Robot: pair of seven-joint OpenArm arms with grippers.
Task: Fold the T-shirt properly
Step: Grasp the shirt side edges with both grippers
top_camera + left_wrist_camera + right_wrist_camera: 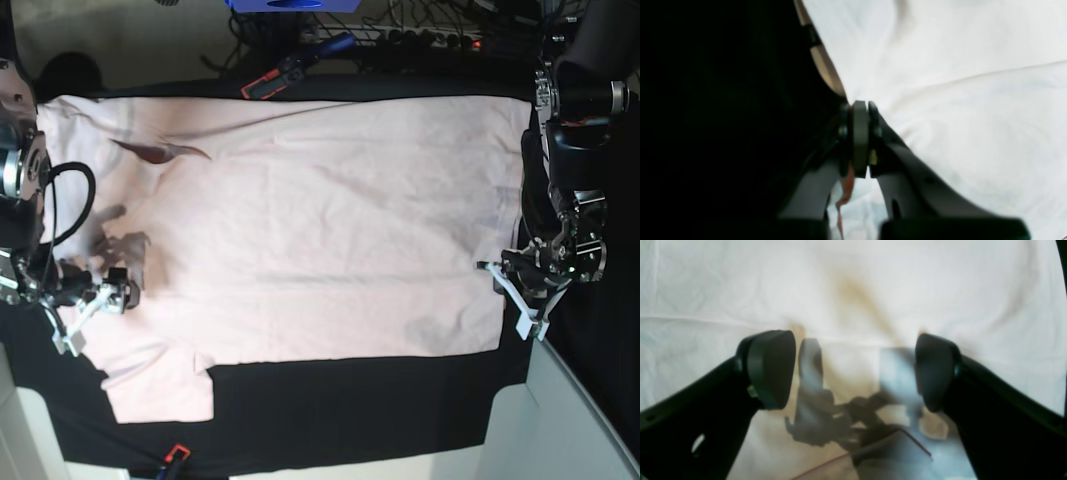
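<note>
T-shirt (320,220), pale pink and plain side up, lies spread across the black table cloth (350,410), its length running side to side in the base view, with one short sleeve (160,385) poking out toward the near edge at that view's left and a dark crease or opening (160,150) near the far corner on the same side; the fabric is mostly flat, with shallow wrinkles across the middle. At the hem end, on the base view's right, the left gripper (860,110) is clamped tight on the shirt's edge, right where pale cloth meets black cloth; a thin fold of fabric appears pinched between its pads. At the opposite end the right gripper (853,370) hangs over the shirt with its jaws spread wide and nothing between them, its shadow falling on the cloth beneath. The step in hand looks like securing a second hold before a fold is carried over; to do it well, the right gripper should probably descend onto an edge or corner, not the middle of a flat panel, and pinch all layers cleanly; both ends should then lift together and evenly, so the fold line stays straight and the sleeve tucks in without bunching. A lopsided pull from the left side alone would likely drag and skew the whole garment.
</note>
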